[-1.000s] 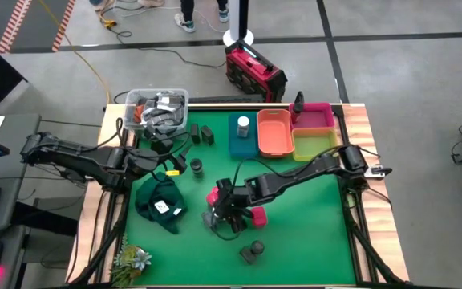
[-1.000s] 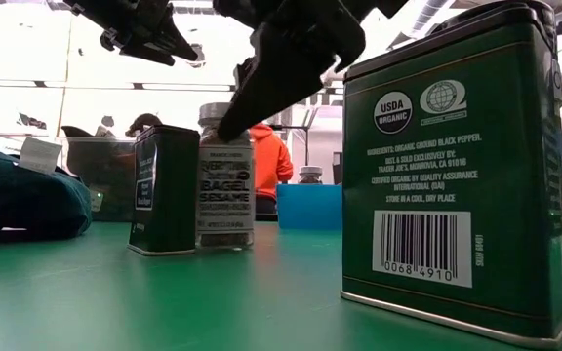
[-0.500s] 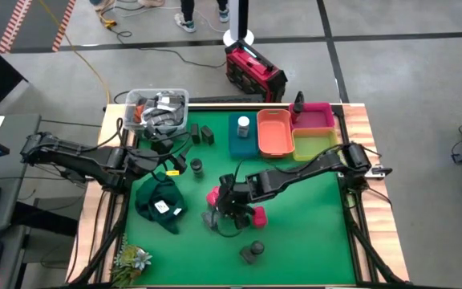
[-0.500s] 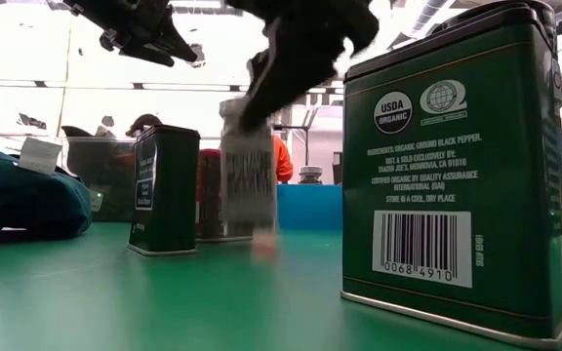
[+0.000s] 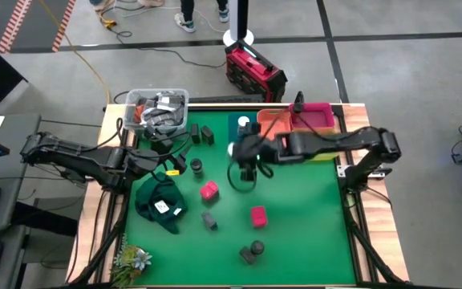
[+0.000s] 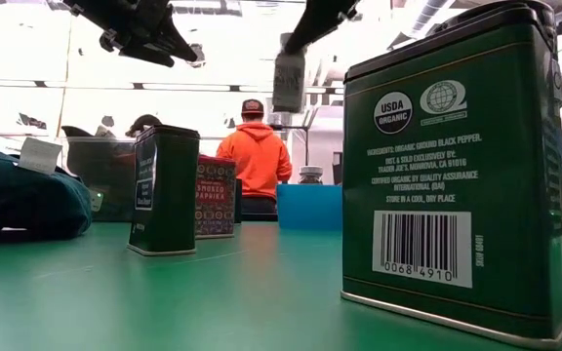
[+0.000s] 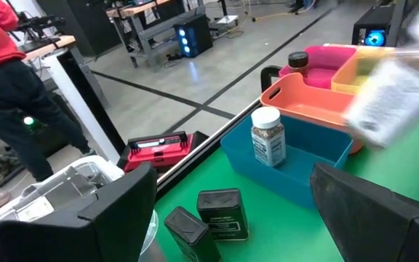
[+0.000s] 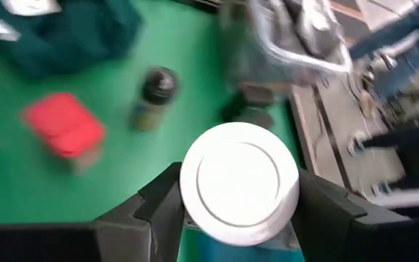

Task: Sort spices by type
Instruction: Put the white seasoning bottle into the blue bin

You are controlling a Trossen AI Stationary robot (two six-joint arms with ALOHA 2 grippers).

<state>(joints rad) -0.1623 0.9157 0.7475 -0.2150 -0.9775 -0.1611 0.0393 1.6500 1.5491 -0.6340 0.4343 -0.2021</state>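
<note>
High view is showing the right gripper (image 5: 247, 154) now lifted off the mid-tabletop cluster and hanging beside the blue bin (image 5: 241, 136), its fingers clamping a white-capped jar (image 8: 239, 182) that was standing earlier by the green tin (image 6: 165, 189). Uncovered behind that tin, a red box (image 6: 216, 197) is reading "SMOKED PAPRIKA". The nearest tin (image 6: 454, 166) is reading "USDA ORGANIC". The left gripper (image 5: 169, 163) is waiting, fingers apart, near the green cloth (image 5: 160, 201).

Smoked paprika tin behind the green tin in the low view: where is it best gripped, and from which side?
Probably from straight above, closing on two opposite flat sides near the top. The smoked paprika tin stands upright with flat walls; a green tin stands close in front and the dark green cloth lies beside it, crowding a level approach.
</note>
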